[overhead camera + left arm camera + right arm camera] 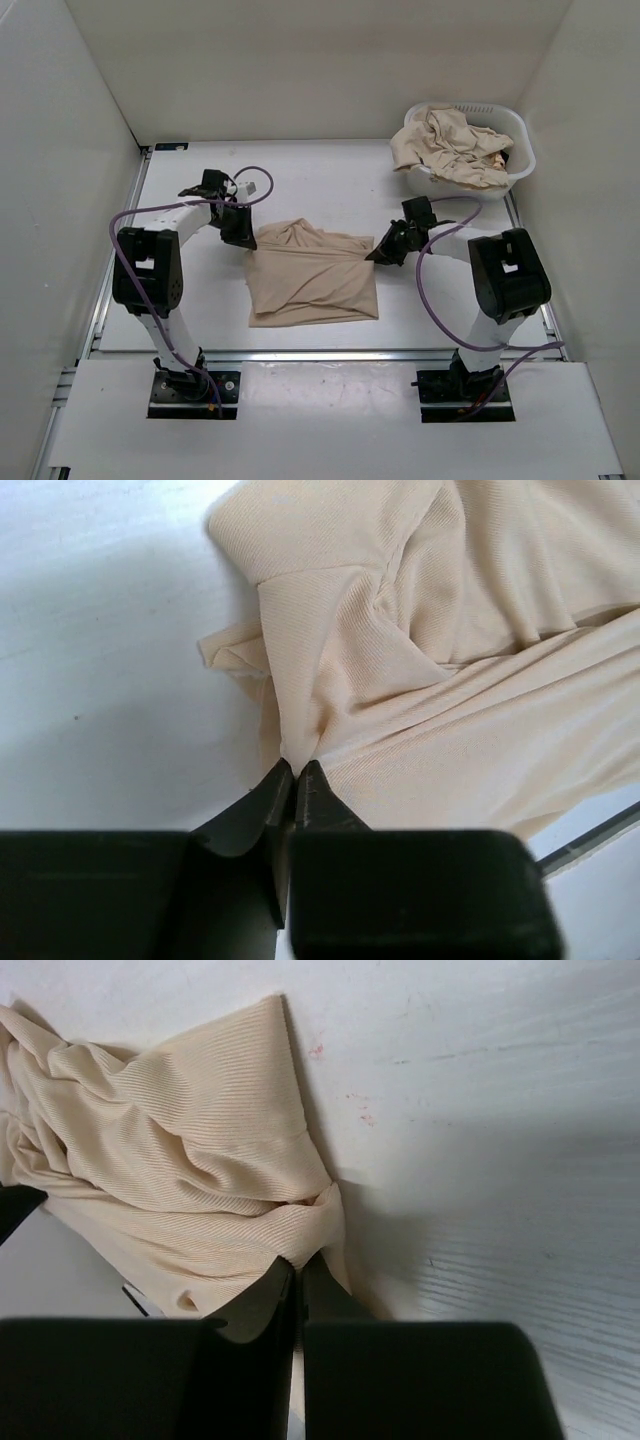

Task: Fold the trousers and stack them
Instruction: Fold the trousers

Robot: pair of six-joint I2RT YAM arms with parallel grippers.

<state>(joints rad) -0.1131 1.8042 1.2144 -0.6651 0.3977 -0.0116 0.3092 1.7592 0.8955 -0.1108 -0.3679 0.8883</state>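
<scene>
Left pincer (297, 768) and right pincer (298, 1263) grip the far corners of the trousers (310, 275).

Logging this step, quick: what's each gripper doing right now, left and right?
Left gripper: shut, pinching the far left corner of the trousers.
Right gripper: shut, pinching the trousers' far right corner.

One table (330, 190). One pair of trousers (312, 278) on it. One basket (524, 158), with a heap (450, 145) of more trousers, too crumpled to count. Two arms: left arm (150, 270), right arm (508, 275). Two end effectors: left end effector (295, 769), right end effector (297, 1265). Two purple cables (437, 300).
</scene>
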